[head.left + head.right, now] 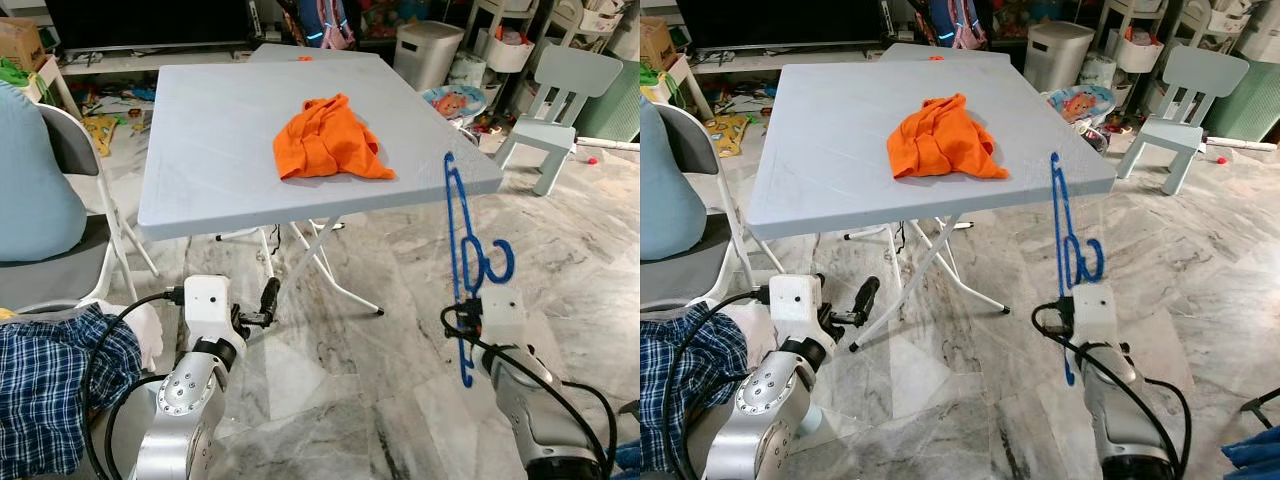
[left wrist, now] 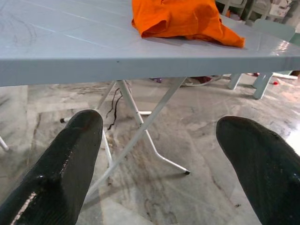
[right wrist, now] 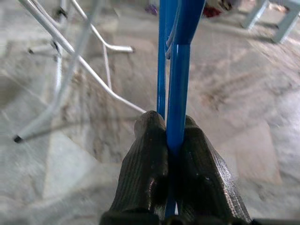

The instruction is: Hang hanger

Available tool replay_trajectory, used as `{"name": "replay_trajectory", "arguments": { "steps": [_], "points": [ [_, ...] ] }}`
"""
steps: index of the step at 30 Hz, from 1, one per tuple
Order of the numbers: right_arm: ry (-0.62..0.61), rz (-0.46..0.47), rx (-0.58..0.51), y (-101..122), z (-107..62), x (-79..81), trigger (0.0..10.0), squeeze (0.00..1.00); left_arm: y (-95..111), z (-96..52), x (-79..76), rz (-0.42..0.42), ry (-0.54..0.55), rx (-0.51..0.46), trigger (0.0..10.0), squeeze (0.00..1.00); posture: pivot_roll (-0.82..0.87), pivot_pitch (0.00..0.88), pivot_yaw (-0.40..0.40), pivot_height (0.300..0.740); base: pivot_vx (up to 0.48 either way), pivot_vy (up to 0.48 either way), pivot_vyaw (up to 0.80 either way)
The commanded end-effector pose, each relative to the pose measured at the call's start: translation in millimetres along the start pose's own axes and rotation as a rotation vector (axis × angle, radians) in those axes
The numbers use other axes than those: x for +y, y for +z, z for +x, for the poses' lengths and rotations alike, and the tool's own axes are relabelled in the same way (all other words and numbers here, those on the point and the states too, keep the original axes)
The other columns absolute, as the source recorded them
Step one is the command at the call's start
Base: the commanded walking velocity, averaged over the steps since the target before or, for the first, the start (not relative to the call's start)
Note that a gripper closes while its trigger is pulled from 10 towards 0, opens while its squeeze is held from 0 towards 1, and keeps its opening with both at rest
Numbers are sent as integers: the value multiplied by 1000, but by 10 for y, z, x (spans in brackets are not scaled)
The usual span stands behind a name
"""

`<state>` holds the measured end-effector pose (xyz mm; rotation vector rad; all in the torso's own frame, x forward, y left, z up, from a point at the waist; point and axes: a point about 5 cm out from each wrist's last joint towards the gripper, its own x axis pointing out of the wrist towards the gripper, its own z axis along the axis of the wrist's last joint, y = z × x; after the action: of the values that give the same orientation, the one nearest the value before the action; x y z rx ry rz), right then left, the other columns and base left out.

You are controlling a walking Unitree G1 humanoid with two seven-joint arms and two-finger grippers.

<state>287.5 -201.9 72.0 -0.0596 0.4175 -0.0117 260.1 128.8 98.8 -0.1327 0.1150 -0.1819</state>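
A blue plastic hanger [image 1: 457, 230] stands upright just off the front right corner of the grey folding table [image 1: 220, 120], its hook curling to the right. My right gripper [image 3: 166, 123] is shut on the hanger's lower bar [image 3: 176, 70]. An orange garment [image 1: 330, 140] lies crumpled on the middle of the tabletop. Low in front of the table's front edge, my left gripper [image 2: 159, 136] is open with nothing between its fingers; it faces the table legs, and the orange garment [image 2: 183, 16] lies above it on the tabletop.
White crossed table legs [image 1: 320, 255] stand between my arms. A white folding chair [image 1: 95, 180] with a blue cushion is at the left, plaid cloth [image 1: 45, 375] at the lower left. A pale green child's chair [image 1: 560, 110] and a white bin [image 1: 425, 50] stand behind on the marble floor.
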Motion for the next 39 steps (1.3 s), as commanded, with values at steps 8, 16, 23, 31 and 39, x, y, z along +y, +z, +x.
{"name": "replay_trajectory", "arguments": {
  "steps": [8,16,23,31,39],
  "points": [
    [31,24,10,54,-6,46,10000,0,-38,-24,-111,-38,-88,30,10000,0,47,22,-54,740,122,0,-595],
    [36,27,13,83,-5,36,10000,0,-51,-23,-158,-43,-121,41,10000,0,45,23,-59,740,292,0,-734],
    [41,23,16,77,-2,41,10000,0,-70,-42,-185,-47,-144,51,10000,0,45,24,-62,740,388,0,-736],
    [52,24,25,66,-9,63,10000,0,-99,-51,-220,-50,-168,71,10000,0,42,29,-65,740,295,0,-737],
    [54,23,31,60,-2,73,10000,0,-143,-58,-237,-53,-186,107,10000,0,41,32,-65,740,60,0,-734]
  ]
}}
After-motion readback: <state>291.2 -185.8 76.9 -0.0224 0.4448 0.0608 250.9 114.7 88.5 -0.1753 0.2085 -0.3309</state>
